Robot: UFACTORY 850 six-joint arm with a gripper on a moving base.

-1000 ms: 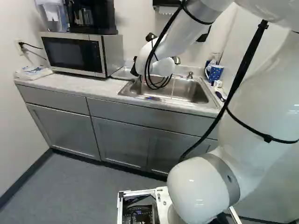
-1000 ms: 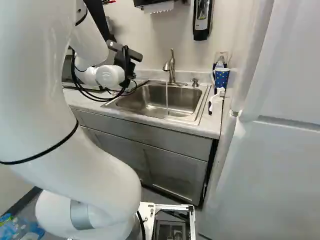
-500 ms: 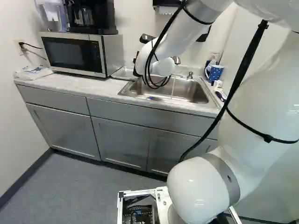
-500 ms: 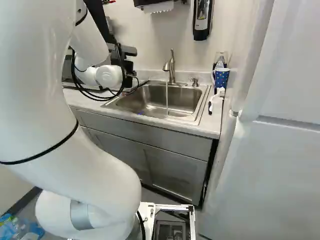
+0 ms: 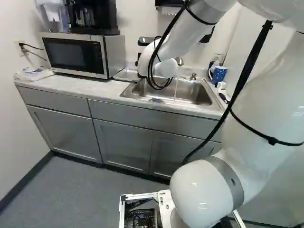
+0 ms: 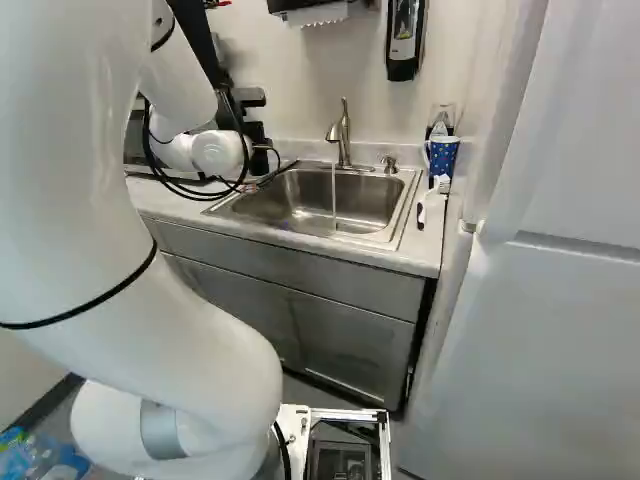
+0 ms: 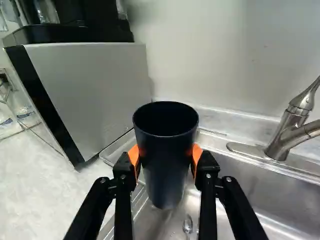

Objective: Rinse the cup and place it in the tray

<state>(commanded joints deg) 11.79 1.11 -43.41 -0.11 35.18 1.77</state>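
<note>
At the left end of the left base view, on the wall, a socket with a black cord; below on the counter, a plastic bag. Just beside that, the microwave, with a pitcher and the coffee maker above. At the lower left of the right base view, bottles on the floor.

Between microwave and sink, the tray, hemmed in by the microwave's side.

Next, the claw, grasping the dark cup from two sides between orange pads, the mouth upward. Close to the sink's microwave end and the tray; hard to tell which is directly underneath. Beyond the fingertips, down in the sink, a spoon.

Farther right, in the way on that side, the faucet, with water running into the sink, then a pump. On the wall above, a towel holder and a soap dispenser.

Right of the sink, a brush, lying near a spotted mug. Last, a tall white panel, closing off the counter's right end. Across part of the sink in the left base view, the arm and its black cables.
</note>
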